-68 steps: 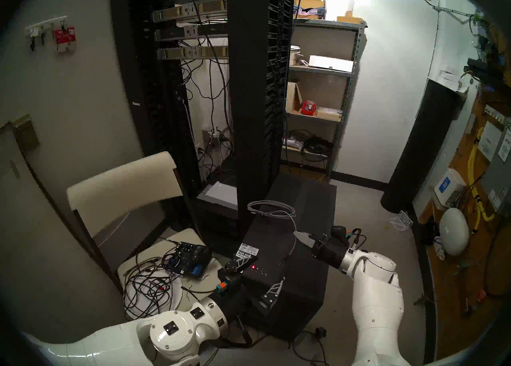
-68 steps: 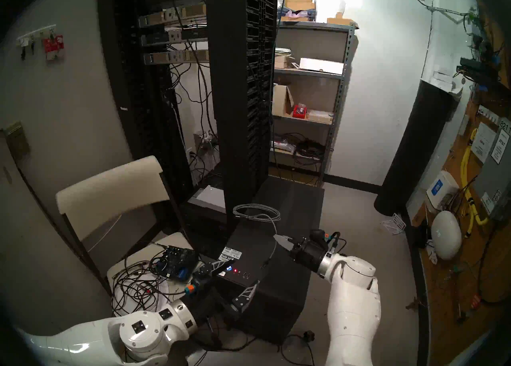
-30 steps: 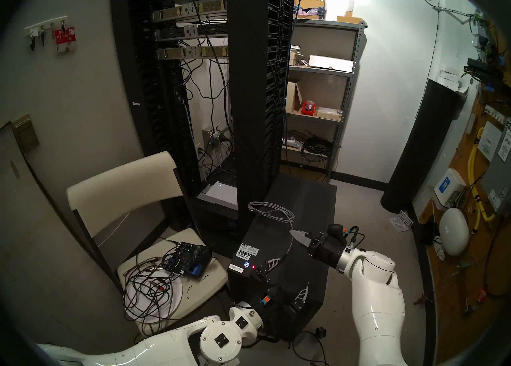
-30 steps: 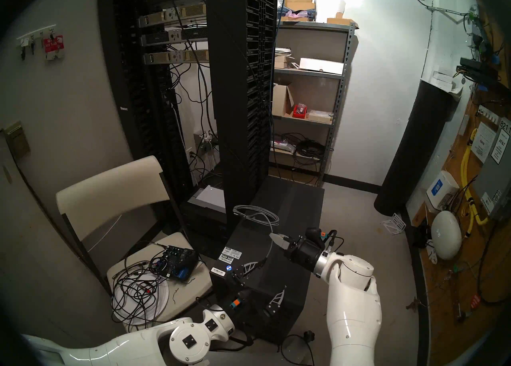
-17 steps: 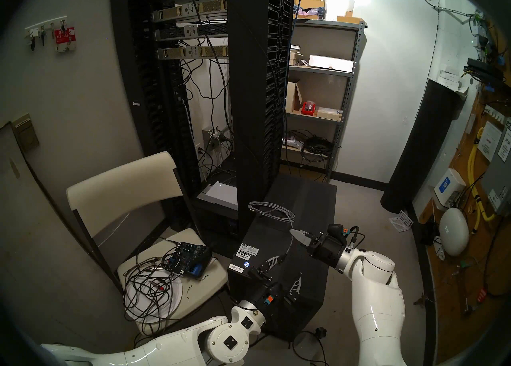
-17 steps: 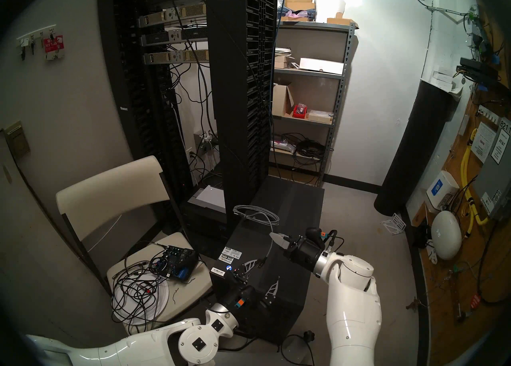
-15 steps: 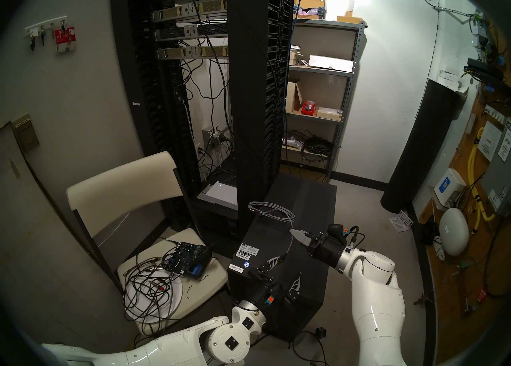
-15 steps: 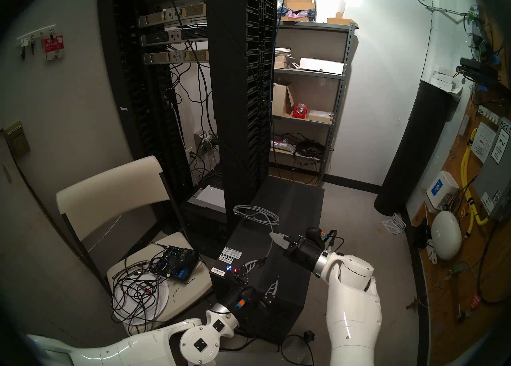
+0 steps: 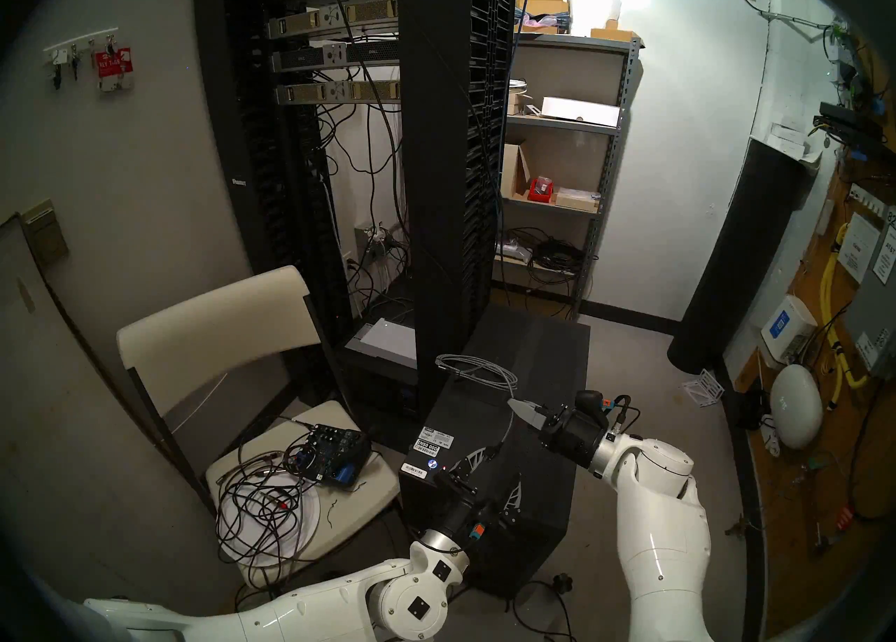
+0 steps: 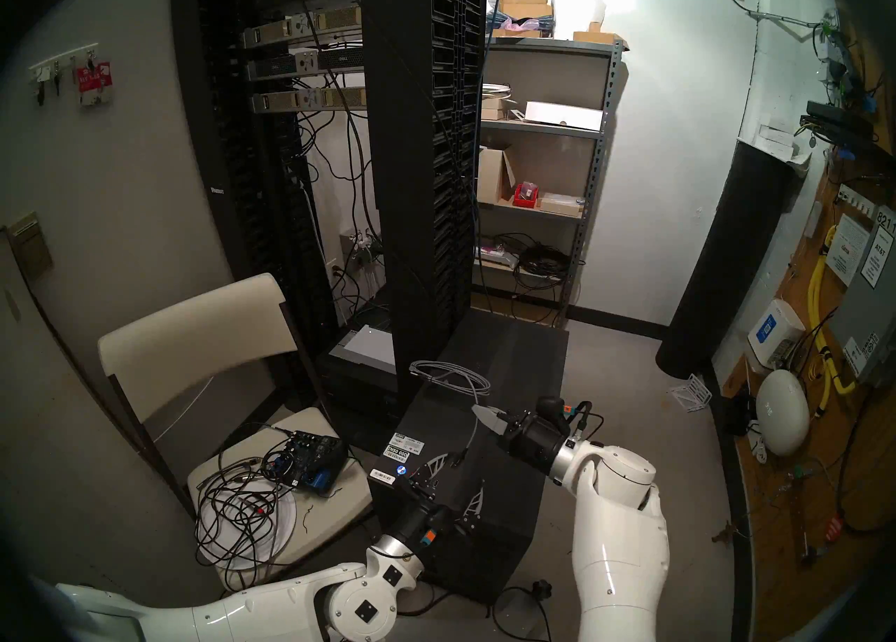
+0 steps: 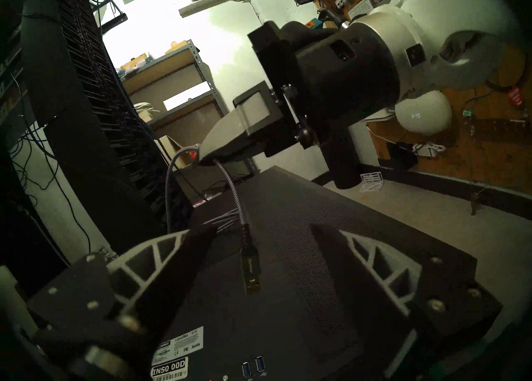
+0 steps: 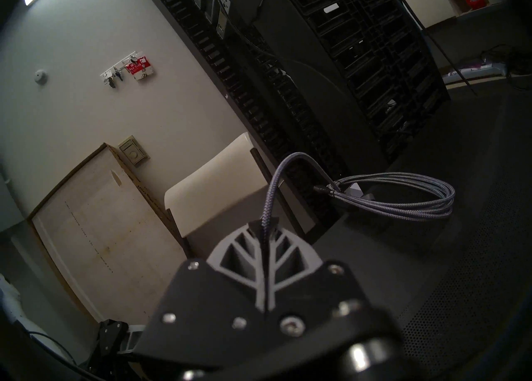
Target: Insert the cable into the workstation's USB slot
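Latticed grey fingers of the right gripper pinch the braided cable tight; its metal plug dangles between the left gripper's spread jaws, touching neither. Coils rest on the workstation's perforated matte-black top, blue USB slots at its near edge.

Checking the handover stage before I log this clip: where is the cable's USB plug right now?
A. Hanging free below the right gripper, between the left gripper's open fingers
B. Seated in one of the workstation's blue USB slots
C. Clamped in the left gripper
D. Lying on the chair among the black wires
A: the USB plug dangles on the cable pinched by the right gripper, untouched inside the left gripper, above the workstation.
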Motion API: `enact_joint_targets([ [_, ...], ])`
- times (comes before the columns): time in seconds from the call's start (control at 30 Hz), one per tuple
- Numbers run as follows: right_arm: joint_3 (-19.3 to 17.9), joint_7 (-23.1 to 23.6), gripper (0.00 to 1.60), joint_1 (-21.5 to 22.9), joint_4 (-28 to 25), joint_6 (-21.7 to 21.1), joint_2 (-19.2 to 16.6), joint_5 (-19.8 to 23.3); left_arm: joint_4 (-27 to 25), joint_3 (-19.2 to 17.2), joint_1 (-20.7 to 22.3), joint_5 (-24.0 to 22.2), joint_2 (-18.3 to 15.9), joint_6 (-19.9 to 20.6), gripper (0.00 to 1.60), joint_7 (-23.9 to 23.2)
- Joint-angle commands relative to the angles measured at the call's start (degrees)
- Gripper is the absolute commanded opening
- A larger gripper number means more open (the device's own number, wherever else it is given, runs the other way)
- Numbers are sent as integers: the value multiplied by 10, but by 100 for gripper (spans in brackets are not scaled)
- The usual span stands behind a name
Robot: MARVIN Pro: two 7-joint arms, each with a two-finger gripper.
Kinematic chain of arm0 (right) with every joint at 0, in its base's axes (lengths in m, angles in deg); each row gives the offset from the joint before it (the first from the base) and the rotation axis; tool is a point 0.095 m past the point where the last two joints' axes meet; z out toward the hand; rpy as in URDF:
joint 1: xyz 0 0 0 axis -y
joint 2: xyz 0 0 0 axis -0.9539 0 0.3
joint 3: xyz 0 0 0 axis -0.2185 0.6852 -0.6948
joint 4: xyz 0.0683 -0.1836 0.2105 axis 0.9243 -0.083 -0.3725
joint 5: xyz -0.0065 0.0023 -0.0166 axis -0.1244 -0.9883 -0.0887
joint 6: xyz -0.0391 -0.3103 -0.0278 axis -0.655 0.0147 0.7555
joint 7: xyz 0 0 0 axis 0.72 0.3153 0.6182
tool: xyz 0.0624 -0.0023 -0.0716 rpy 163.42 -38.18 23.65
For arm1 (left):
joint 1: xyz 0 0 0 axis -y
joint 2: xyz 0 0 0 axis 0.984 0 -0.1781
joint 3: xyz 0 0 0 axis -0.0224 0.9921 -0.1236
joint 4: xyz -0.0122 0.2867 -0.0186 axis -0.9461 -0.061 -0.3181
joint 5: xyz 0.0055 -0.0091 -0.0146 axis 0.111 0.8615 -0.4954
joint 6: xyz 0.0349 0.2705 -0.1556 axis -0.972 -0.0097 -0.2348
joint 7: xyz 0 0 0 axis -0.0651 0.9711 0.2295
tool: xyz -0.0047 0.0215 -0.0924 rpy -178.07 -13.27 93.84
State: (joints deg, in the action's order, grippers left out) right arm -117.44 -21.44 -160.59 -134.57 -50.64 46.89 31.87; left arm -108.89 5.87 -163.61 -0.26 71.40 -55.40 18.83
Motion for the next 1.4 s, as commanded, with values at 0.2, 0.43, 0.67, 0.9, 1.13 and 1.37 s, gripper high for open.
enact_joint_targets([
  [0.2, 12, 2, 0, -1, -22, -7, 0, 15, 33, 30, 34, 12, 26, -15, 123, 72],
  [0.43, 17, 1, 0, -7, -30, -10, -1, 21, 62, 48, 46, 7, 36, -19, 88, 107],
  [0.67, 21, 0, 0, -12, -36, -12, -1, 26, 81, 62, 56, 3, 44, -16, 107, 142],
  [0.9, 23, 0, 0, -16, -40, -13, -2, 30, 105, 77, 69, -10, 57, -18, 105, 172],
  [1.13, 26, -2, 0, -19, -45, -14, -2, 34, 107, 101, 83, -26, 55, -17, 67, 188],
  [1.37, 29, -4, 0, -21, -47, -15, -2, 36, 103, 127, 97, -38, 50, -17, 50, 211],
])
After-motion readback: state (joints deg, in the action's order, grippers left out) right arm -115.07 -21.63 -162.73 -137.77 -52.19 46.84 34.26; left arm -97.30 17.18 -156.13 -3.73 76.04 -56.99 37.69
